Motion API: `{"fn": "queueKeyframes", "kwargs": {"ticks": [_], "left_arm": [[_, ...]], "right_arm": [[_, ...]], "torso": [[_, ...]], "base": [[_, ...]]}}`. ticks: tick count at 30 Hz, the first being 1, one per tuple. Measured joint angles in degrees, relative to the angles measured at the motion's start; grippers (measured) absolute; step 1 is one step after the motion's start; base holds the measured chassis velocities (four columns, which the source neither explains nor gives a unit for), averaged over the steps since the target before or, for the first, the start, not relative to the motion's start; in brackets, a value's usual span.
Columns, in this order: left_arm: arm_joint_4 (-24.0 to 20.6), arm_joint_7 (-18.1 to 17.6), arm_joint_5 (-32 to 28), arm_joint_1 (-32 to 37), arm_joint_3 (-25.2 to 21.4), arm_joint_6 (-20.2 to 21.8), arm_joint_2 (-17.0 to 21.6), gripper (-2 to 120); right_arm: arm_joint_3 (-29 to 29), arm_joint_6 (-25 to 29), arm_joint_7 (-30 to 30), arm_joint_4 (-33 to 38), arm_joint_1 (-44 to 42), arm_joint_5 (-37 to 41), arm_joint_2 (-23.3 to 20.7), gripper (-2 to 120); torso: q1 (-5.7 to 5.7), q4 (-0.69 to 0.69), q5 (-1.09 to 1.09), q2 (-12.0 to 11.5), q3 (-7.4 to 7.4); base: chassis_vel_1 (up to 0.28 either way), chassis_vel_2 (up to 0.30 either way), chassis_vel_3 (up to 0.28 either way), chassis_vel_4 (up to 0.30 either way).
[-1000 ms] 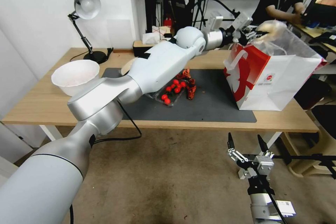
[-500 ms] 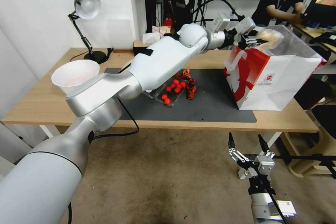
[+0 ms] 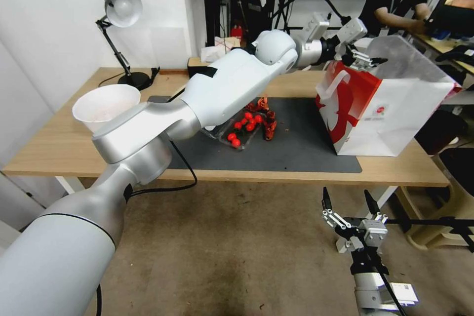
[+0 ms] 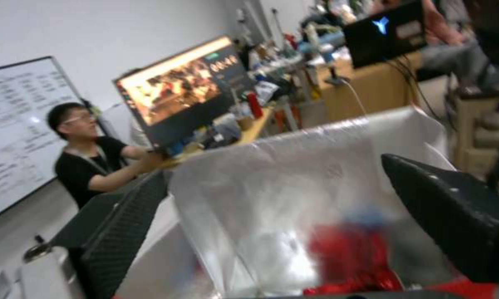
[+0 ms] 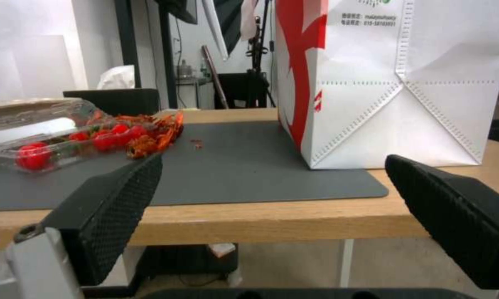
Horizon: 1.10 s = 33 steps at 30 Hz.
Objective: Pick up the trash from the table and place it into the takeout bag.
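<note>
My left arm reaches across the table (image 3: 59, 148), and its gripper (image 3: 364, 61) hangs open just above the mouth of the takeout bag (image 3: 395, 113). In the left wrist view the left gripper (image 4: 274, 170) has nothing between its spread fingers. Below it the takeout bag's silvery lining (image 4: 293, 178) shows blurred red, blue and white trash (image 4: 349, 253) at the bottom. A clear plastic box of red round fruit with orange-red scraps (image 3: 247, 126) lies on the dark mat (image 3: 296, 153). My right gripper (image 3: 345, 195) waits open below the table's front edge.
A large white bowl (image 3: 106, 106) stands at the table's left end, with a desk lamp (image 3: 121, 10) behind it. From the right wrist, the clear box (image 5: 50, 137), the mat (image 5: 232, 166) and the takeout bag (image 5: 404, 83) line up along the table edge (image 5: 260, 216).
The clear bag with the pale lump, held by my left gripper over the takeout bag before, has left the fingers and gone from sight. The left gripper is now open. The right arm is still.
</note>
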Motion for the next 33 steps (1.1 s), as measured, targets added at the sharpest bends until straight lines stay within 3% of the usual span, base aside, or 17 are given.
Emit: {"fn": "queueKeyframes", "kwargs": {"ticks": [3, 5, 9, 10, 11, 12, 15, 16, 19, 20, 21, 23, 33], "left_arm": [[-0.98, -1.12, -0.09, 0.86, -1.69, 0.13, 0.19, 100], [-3.75, -4.92, -2.36, 1.98, -3.39, 1.18, 1.34, 100], [-9.44, -7.89, -4.84, 4.57, -4.98, 2.73, 5.37, 100], [-11.46, -10.66, -4.45, 5.80, -5.91, 3.28, 6.92, 100], [-14.05, -15.62, -4.18, 7.24, -7.08, 4.80, 8.14, 100], [-14.05, -15.62, -4.18, 7.24, -7.08, 4.80, 8.14, 100], [-18.94, -35.09, -1.33, 10.96, -9.08, 7.55, 9.49, 100], [-18.94, -35.09, -1.33, 10.96, -9.08, 7.55, 9.49, 100], [-22.80, -50.91, 2.50, 14.31, -10.45, 11.83, 9.24, 100], [-22.80, -50.91, 2.50, 14.31, -10.45, 11.83, 9.24, 100], [-24.44, -55.62, 2.95, 15.28, -10.78, 14.08, 9.09, 100], [-26.51, -61.69, 3.99, 16.52, -11.30, 16.22, 8.89, 100], [-32.38, -69.46, 8.32, 21.11, -13.47, 21.41, 9.67, 100]], "right_arm": [[-0.01, 0.03, 0.00, 0.00, -0.02, 0.03, 0.07, 100], [-0.02, 0.07, 0.00, 0.00, -0.04, 0.06, 0.07, 100], [-0.03, 0.11, 0.01, 0.08, 0.00, 0.15, -0.15, 100], [-0.03, 0.11, 0.02, 0.08, 0.03, 0.16, -0.16, 100], [-0.07, 0.11, 0.02, 0.02, 0.05, 0.16, -0.16, 100], [-0.07, 0.11, 0.02, 0.02, 0.05, 0.16, -0.16, 100], [-0.09, -0.21, 0.33, -0.29, 0.03, -0.01, -0.39, 100], [-0.09, -0.21, 0.33, -0.29, 0.03, -0.01, -0.39, 100], [-0.08, -0.64, 0.52, -0.27, 0.09, -0.05, -0.80, 100], [-0.08, -0.64, 0.52, -0.27, 0.09, -0.05, -0.80, 100], [-0.06, -0.80, 0.57, -0.21, 0.14, -0.05, -0.88, 100], [-0.03, -1.00, 0.62, -0.14, 0.21, -0.05, -0.94, 100], [0.01, -1.16, 0.67, -0.14, 0.29, -0.06, -0.87, 100]], "torso": [[0.00, -0.01, 0.00, 0.00, 0.00], [0.00, 0.01, 0.00, 0.00, 0.00], [0.00, 0.00, -0.01, 0.00, 0.00], [0.00, 0.02, -0.01, -0.01, 0.00], [0.00, 0.02, -0.02, -0.01, 0.00], [0.00, 0.02, -0.02, -0.01, 0.00], [0.00, 0.01, -0.02, -0.01, 0.00], [0.00, 0.01, -0.02, -0.01, 0.00], [0.00, 0.01, -0.01, -0.01, 0.00], [0.00, 0.01, -0.01, -0.01, 0.00], [0.00, 0.00, -0.01, -0.01, 0.00], [0.00, -0.01, 0.00, -0.01, 0.00], [0.00, -0.01, 0.00, -0.01, 0.00]], "base": [[0.000, 0.000, 0.000, 0.000], [0.000, 0.000, 0.000, 0.000], [0.000, 0.000, 0.000, 0.000], [0.000, 0.000, 0.000, 0.000], [0.000, 0.000, 0.000, 0.000], [0.000, 0.000, 0.000, 0.000], [0.000, 0.000, 0.000, 0.000], [0.000, 0.000, 0.000, 0.000], [0.000, 0.000, 0.000, 0.000], [0.000, 0.000, 0.000, 0.000], [0.000, 0.000, 0.000, 0.000], [0.000, 0.000, 0.000, 0.000], [0.000, 0.000, 0.000, 0.000]]}}
